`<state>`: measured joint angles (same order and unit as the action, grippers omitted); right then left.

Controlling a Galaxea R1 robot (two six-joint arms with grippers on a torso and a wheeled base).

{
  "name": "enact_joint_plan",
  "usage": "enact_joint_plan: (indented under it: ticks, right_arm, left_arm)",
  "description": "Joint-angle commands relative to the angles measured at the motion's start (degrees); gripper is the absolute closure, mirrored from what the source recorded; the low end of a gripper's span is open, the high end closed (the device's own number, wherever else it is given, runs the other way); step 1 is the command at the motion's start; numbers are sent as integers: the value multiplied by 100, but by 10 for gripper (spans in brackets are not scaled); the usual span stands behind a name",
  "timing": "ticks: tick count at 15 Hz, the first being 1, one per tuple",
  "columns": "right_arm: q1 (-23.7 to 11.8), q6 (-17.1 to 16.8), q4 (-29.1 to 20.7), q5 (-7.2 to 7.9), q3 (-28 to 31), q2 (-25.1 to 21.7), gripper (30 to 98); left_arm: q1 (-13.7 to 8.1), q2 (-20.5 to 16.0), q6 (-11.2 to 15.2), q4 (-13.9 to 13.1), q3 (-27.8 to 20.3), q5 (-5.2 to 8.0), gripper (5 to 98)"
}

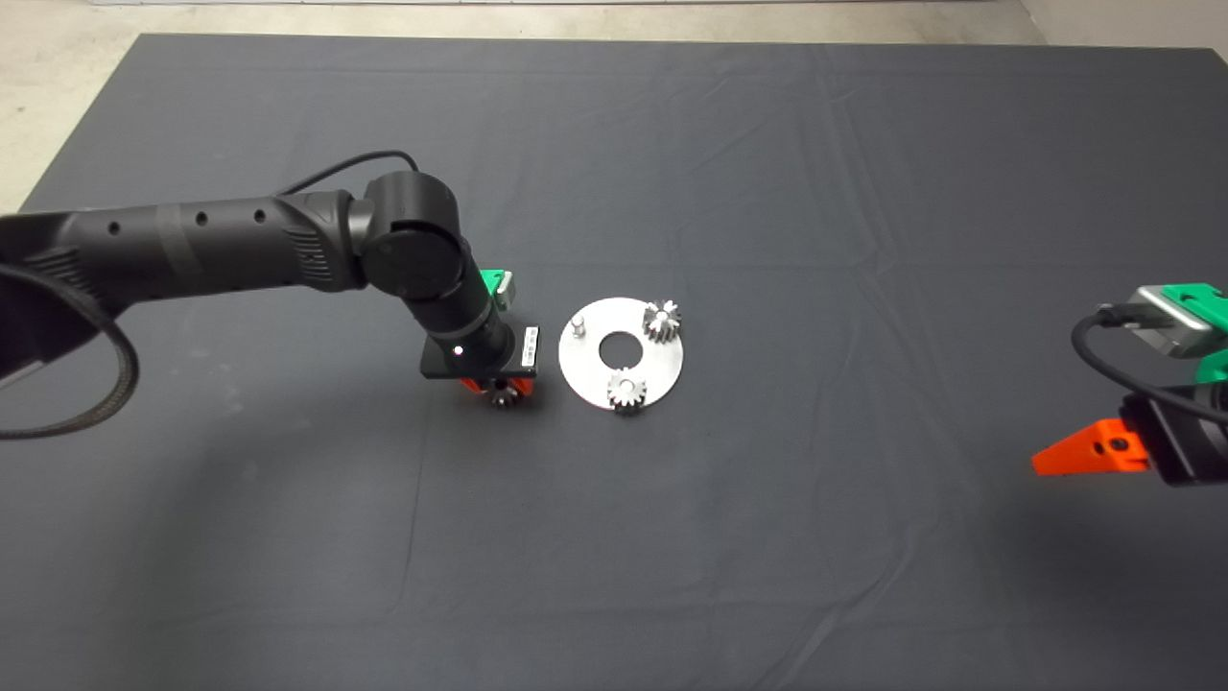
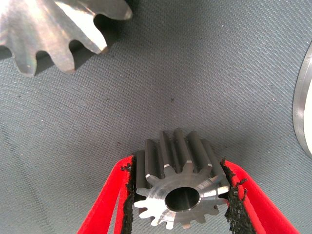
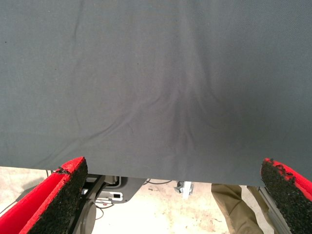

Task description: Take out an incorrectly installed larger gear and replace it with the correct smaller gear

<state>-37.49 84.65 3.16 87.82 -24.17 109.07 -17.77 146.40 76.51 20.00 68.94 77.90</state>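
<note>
My left gripper (image 1: 499, 389) is just left of the round silver plate (image 1: 662, 369). It is shut on the smaller gear (image 2: 180, 195), whose sides sit between the black pads (image 2: 129, 195); the gear peeks out under the gripper in the head view (image 1: 501, 394). The larger gear (image 2: 53, 29) lies on the mat close beyond the held one and is hidden under the arm in the head view. The plate carries two small gears (image 1: 661, 321) (image 1: 626, 391) and one bare peg (image 1: 578, 324). The plate's rim shows in the left wrist view (image 2: 303, 97).
My right gripper (image 1: 1089, 451) waits open at the mat's right edge; its wrist view (image 3: 173, 165) shows bare mat and, past the mat's edge, floor and a person's leg (image 3: 229, 204). The dark mat (image 1: 863, 192) has light creases.
</note>
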Motion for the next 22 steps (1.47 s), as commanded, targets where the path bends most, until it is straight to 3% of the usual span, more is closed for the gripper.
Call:
enact_joint_plan:
  ticks: [1,11,16,19,22]
  right_arm:
    - [-128,-19,-175,718,2,32,345]
    - [-122,-19,-175,718,-7,32,345]
    - [-128,-19,-174,718,-24,41,345]
    - [-128,-19,-166,718,-33,41,345]
    - [-128,-19,-166,717,-33,42,345]
  left_arm:
    - [-42,-19,-31,83,4,50,647]
    - [-69,17,-35,39,-40,85,716]
    - [-137,77,-31,-90,-31,331,727]
    - [-540,219,-31,-459,-31,558,728]
    - [-720,317,-31,-621,-31,586,728]
